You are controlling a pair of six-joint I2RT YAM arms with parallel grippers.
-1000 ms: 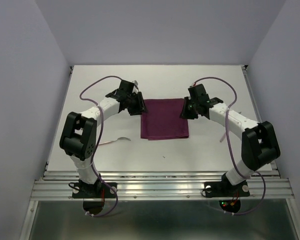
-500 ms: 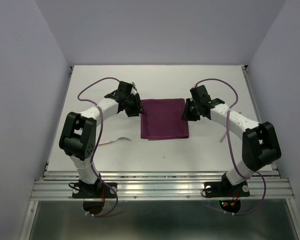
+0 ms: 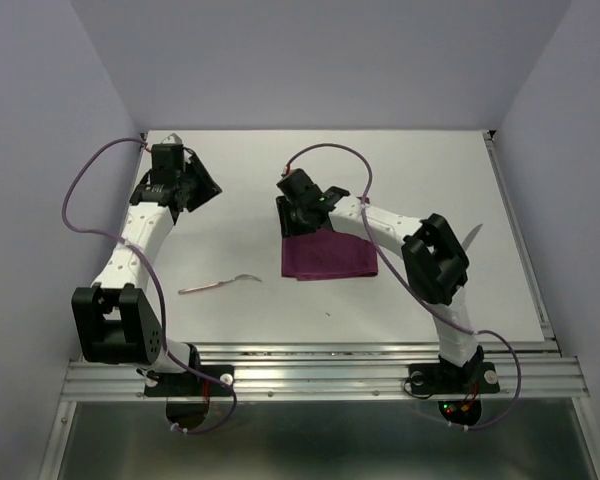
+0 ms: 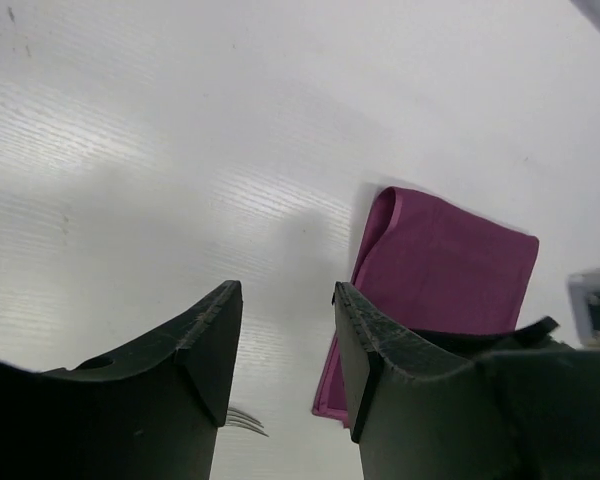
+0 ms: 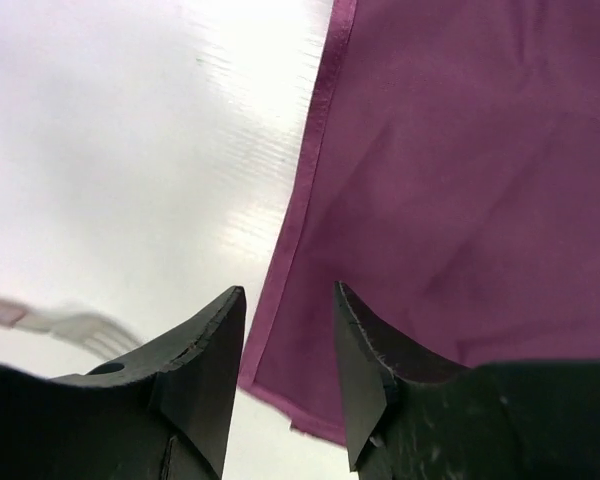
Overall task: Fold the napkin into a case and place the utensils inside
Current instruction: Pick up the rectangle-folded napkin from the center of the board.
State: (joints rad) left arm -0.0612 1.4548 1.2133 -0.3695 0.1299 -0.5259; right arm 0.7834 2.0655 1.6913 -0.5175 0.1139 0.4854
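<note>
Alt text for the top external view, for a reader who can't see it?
The right gripper is open at the far-left corner of a folded burgundy napkin. The left gripper is open, off to the left, and a fork lies nearer, left of the napkin.

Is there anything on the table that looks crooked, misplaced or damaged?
Only small things. In the left wrist view the napkin puffs up in a loop at one corner instead of lying flat. The fork and the second utensil lie apart, on opposite sides of it.
</note>
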